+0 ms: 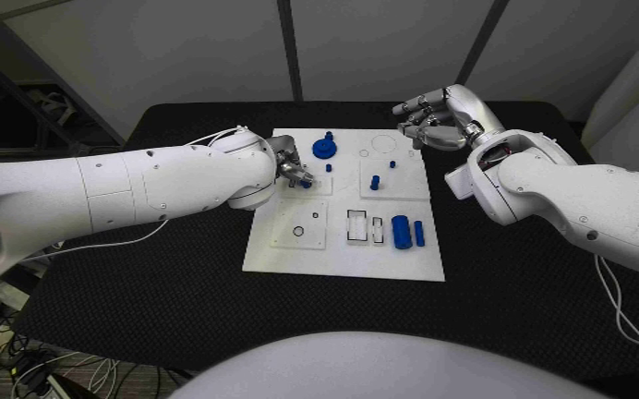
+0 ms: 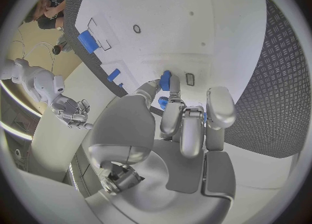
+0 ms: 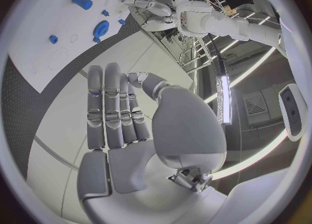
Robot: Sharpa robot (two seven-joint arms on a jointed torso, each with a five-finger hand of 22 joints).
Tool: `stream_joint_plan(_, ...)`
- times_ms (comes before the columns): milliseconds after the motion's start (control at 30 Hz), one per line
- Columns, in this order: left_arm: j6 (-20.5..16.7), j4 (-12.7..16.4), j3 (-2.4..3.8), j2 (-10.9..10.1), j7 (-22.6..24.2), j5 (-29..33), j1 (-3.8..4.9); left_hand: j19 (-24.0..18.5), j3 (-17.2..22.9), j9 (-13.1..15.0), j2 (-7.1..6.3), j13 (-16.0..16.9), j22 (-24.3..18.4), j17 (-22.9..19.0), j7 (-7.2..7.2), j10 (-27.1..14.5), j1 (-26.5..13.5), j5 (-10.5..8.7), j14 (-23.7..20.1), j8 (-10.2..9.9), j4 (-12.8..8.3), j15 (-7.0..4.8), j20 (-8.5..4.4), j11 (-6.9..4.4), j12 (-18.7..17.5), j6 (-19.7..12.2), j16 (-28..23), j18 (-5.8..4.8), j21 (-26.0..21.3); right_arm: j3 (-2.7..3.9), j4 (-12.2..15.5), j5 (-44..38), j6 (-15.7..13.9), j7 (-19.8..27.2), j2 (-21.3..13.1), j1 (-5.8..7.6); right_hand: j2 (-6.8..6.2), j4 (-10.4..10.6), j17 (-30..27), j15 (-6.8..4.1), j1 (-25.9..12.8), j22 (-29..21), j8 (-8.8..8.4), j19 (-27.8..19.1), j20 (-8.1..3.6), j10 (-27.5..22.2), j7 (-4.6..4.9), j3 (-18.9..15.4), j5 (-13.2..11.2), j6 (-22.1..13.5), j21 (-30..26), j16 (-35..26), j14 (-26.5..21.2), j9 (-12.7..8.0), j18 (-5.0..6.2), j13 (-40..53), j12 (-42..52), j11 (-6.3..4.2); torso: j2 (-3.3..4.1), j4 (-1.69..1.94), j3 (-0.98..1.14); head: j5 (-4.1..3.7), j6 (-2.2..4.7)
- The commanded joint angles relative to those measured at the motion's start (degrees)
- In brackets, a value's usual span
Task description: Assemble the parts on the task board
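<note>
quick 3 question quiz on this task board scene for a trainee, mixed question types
1. True or false: the right hand holds a blue part.
2. Which hand is over the task board? A left, B right, C both.
3. Fill in: the left hand pinches a small ____ part.

Key: 1 false, nothing is in it; 2 A; 3 blue.

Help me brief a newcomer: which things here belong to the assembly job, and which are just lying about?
Job: white task board; small blue part pinched by left hand; blue disc-shaped part; blue cylinder.
Lying about: black table; right hand, empty.
</note>
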Motion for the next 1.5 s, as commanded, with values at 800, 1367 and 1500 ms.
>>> stream_joint_plan(800, -5.0, 0.0, 0.1, 0.3, 1.7, -2.2, -0.17, 0.6, 10.0, 0.3, 1.09, 0.2, 1.4, 13.0, -0.46, 0.6, 1.1, -0.18, 5.6, 0.3, -9.9, -0.56, -0.03, -0.08, 0.4, 1.3, 0.3, -1.53, 0.7, 0.03, -0.1, -0.2, 0.3, 0.5, 0.1, 0.12, 0.37, 0.1, -0.1, 0.05, 0.3, -0.1, -0.3, 0.2, 0.17, -0.1, 0.27, -0.3, 0.2, 0.2, -0.4, -0.2, 0.3, -0.1, 0.66, -0.1, -0.1, 0.3, 0.06, -0.1, 0.01, 0.13, 0.01)
stream_joint_plan(1367, -3.1, -1.1, 0.1, 1.0, 0.8, -6.0, -0.59, 0.6, 10.0, 0.3, 1.11, 0.2, 1.4, 13.0, -0.45, 0.6, 1.1, -0.23, 5.6, 0.3, -9.9, -0.56, -0.03, -0.07, 0.4, 1.3, 0.3, -1.52, 0.7, 0.03, 0.0, -0.2, 0.4, 0.4, 0.0, 0.12, 0.37, 0.1, -0.1, 0.05, 0.3, -0.1, -0.3, 0.2, 0.17, -0.1, 0.27, -0.3, 0.2, 0.2, -0.4, -0.2, 0.3, -0.1, 0.66, -0.1, -0.1, 0.3, 0.05, -0.02, 0.0, 0.17, 0.01)
stream_joint_plan(1500, -2.9, -1.1, 0.1, 1.1, 0.8, -6.2, -0.72, 0.6, 10.0, 0.3, 1.09, 0.2, 1.5, 13.0, -0.44, 0.6, 1.1, -0.3, 5.6, 0.3, -9.9, -0.56, -0.03, -0.06, 0.4, 1.3, 0.3, -1.54, 0.7, 0.03, 0.0, -0.2, 0.4, 0.4, 0.0, 0.12, 0.37, 0.1, -0.1, 0.05, 0.3, -0.1, -0.3, 0.2, 0.17, -0.1, 0.27, -0.3, 0.2, 0.2, -0.4, -0.2, 0.3, -0.1, 0.66, -0.1, -0.1, 0.3, 0.07, -0.05, -0.02, 0.19, 0.01)
